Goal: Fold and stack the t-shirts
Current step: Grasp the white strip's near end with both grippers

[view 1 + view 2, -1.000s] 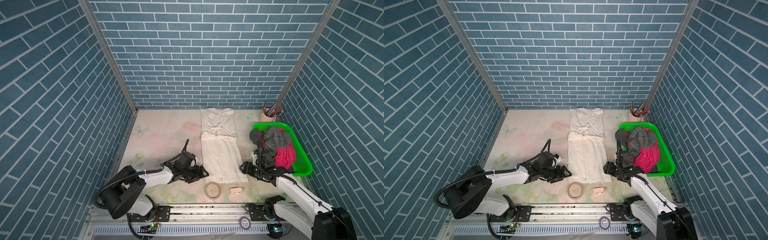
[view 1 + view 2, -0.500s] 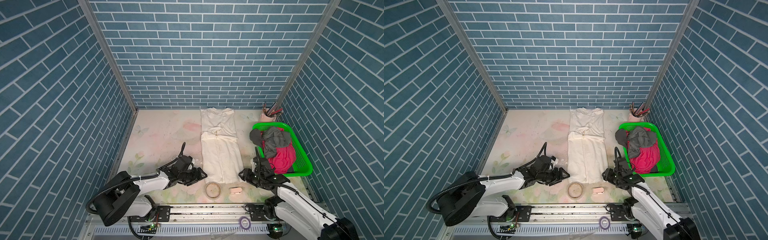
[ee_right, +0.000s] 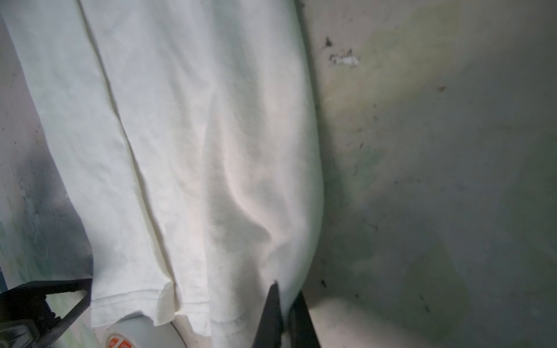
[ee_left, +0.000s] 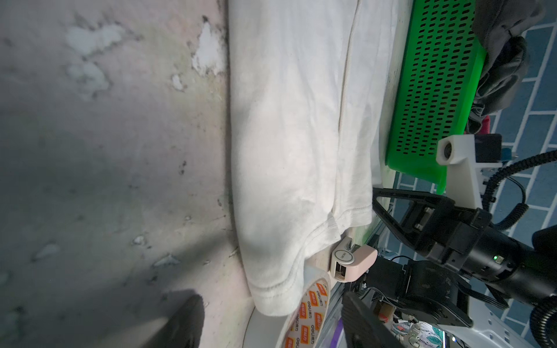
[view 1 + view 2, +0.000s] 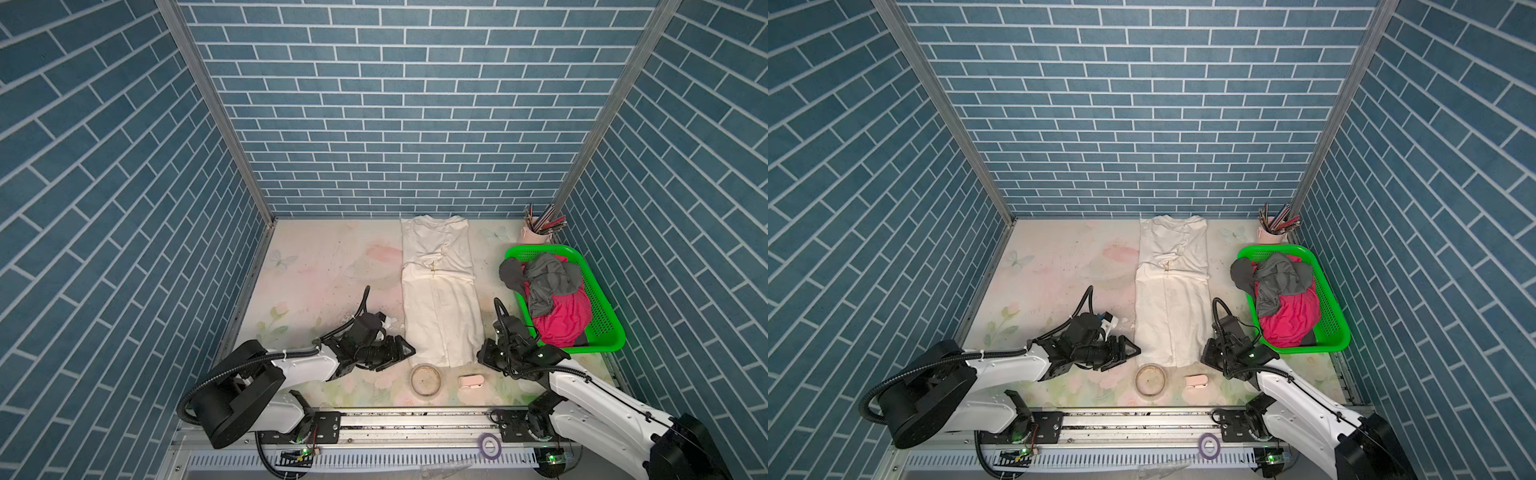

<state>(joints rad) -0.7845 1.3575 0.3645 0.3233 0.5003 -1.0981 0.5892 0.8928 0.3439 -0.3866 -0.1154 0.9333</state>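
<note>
T-shirt (image 5: pixel 440 316) edge in right end effector (image 3: pixel 286 290)

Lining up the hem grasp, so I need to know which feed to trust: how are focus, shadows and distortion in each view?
In both top views: sharp, evenly lit, walls splayed by the wide lens, cream t-shirts clear. Left wrist view: hem and tape roll crisp, bare table soft, shadowed. Right wrist view: soft throughout, heavy shadow beside the shirt, right gripper blurred at the hem.

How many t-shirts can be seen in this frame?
4. Two cream-white t-shirts lie folded on the table; a dark grey t-shirt and a magenta t-shirt are heaped in the green basket. More may be hidden under them.
</note>
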